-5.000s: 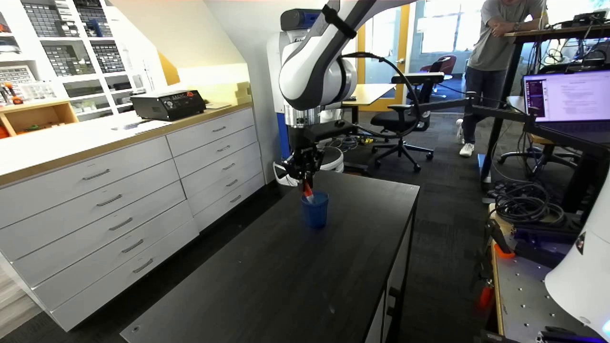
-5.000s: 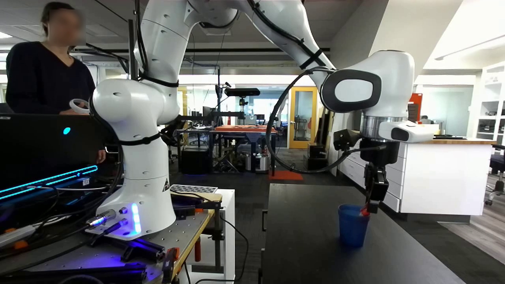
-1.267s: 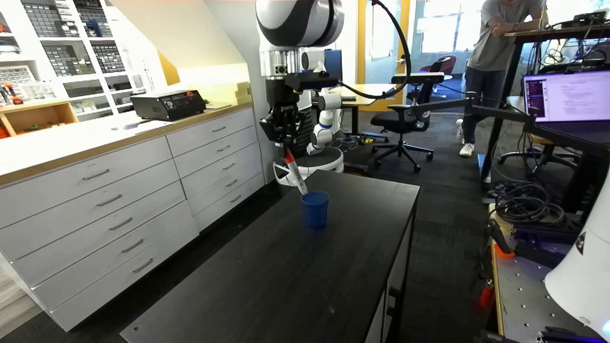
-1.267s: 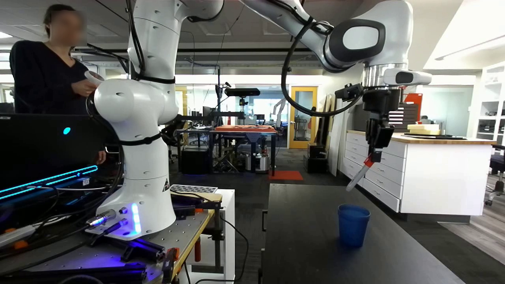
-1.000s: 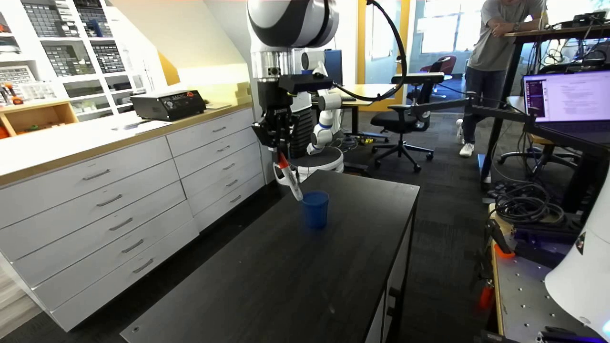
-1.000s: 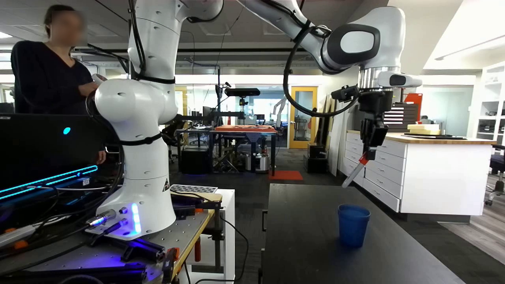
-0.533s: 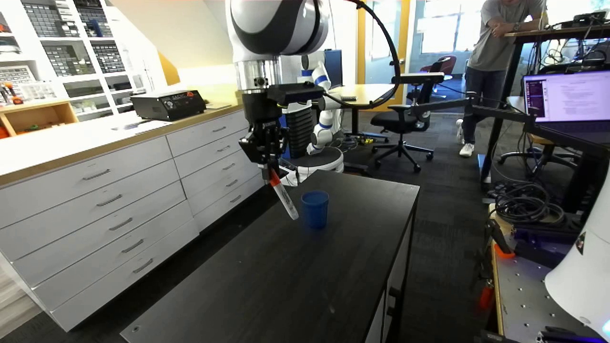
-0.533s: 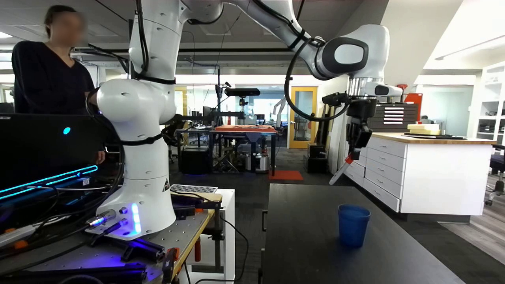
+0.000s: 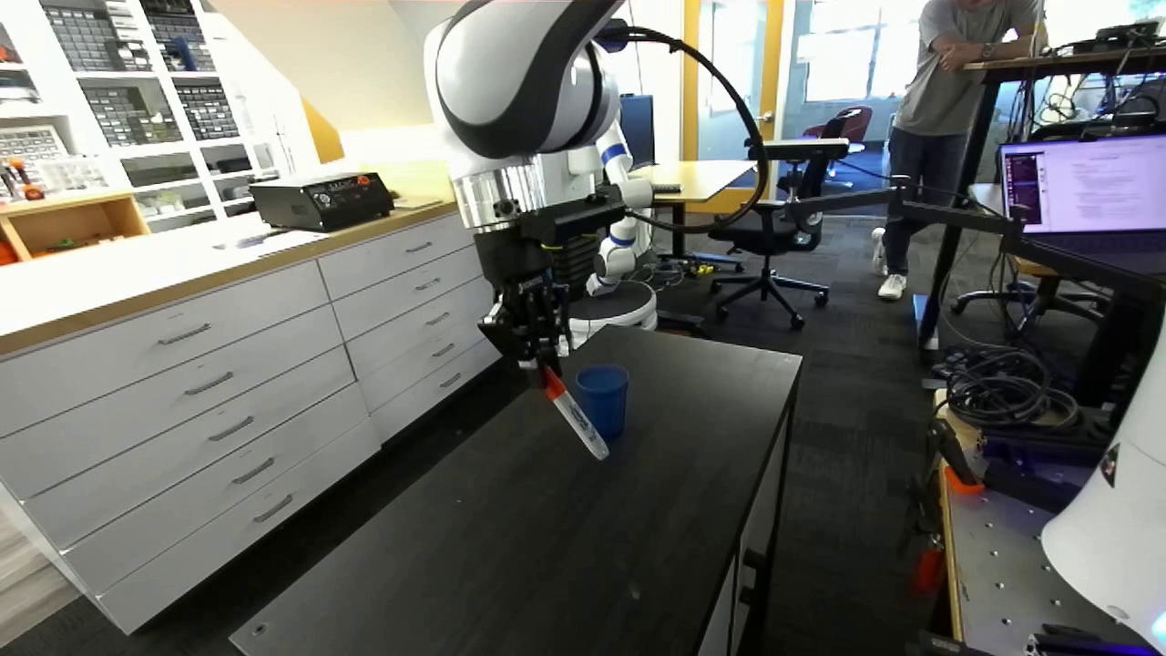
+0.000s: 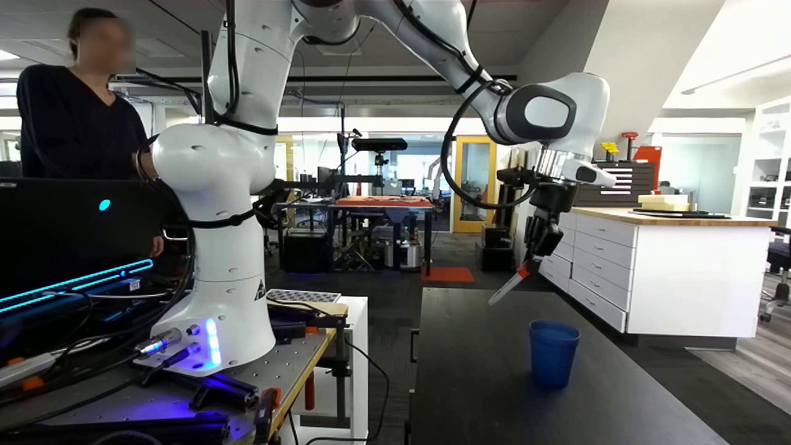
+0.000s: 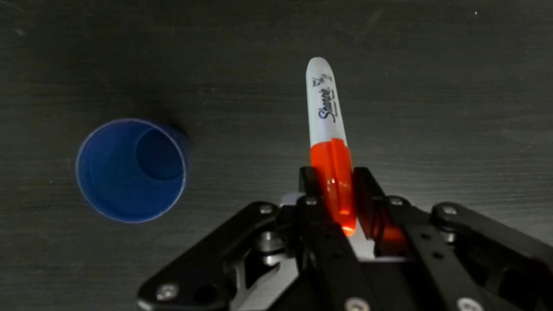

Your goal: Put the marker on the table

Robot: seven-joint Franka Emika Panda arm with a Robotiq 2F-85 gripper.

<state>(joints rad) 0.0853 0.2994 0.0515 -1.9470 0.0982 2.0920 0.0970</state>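
My gripper is shut on the red-orange end of the marker, and the white end points down at a slant. In an exterior view the gripper holds the marker above the black table. In the wrist view the red cap of the marker lies between the fingertips, its white end apart from the jaws. The black tabletop lies below, also in the wrist view.
A small blue cup stands upright on the table beside the marker; it also shows in an exterior view and, with nothing seen inside, in the wrist view. White drawer cabinets stand along the table's far side.
Five seconds ago the marker's white end was inside the cup. It was lifted out and moved aside. In the last second the gripper came lower and tilted, slanting the marker more. The cup stayed put.
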